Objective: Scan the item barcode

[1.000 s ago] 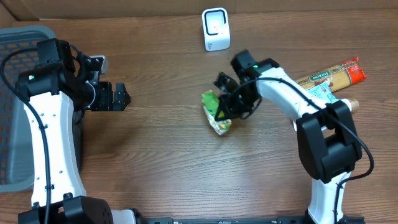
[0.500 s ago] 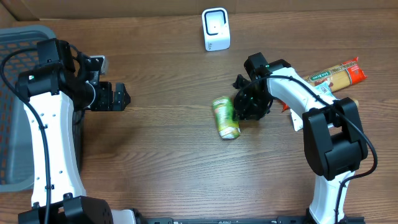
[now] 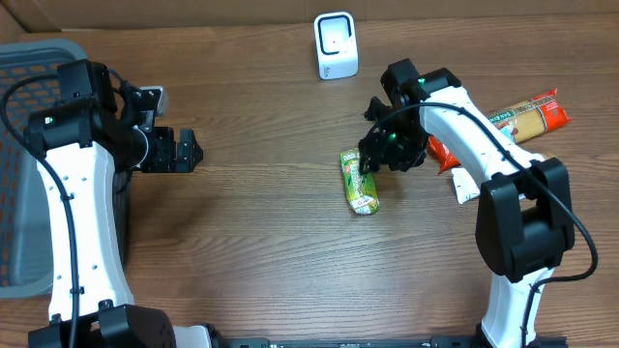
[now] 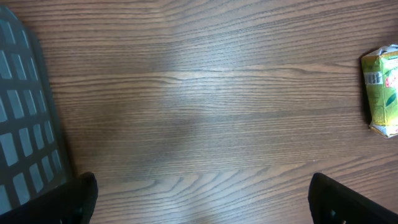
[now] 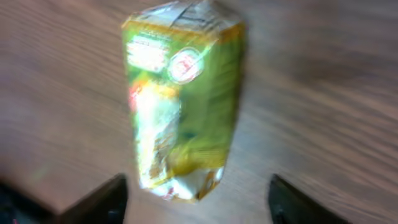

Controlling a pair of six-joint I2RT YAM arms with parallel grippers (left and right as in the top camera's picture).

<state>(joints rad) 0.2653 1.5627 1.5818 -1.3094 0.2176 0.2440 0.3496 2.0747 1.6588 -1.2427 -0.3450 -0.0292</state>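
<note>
Since a second ago the right gripper [image 3: 379,159] has let go of the green pouch [image 3: 359,181], which was crumpled up in its grip and now lies flat mid-table, just in front of the scanner [image 3: 336,45]. Left to right: grey basket [image 3: 29,68] at the far left; left gripper [image 3: 189,152] jaws wide, empty, well apart from the pouch; right gripper jaws spread over the pouch's far end, holding nothing; pasta pack [image 3: 522,114] at the far right. The pouch looks light, soft, glossy film, so likely slippery and easily crushed. I'd pinch across the narrow mid-body, not the sealed ends. Flat wood-grain table [image 3: 271,251], brown board behind.
</note>
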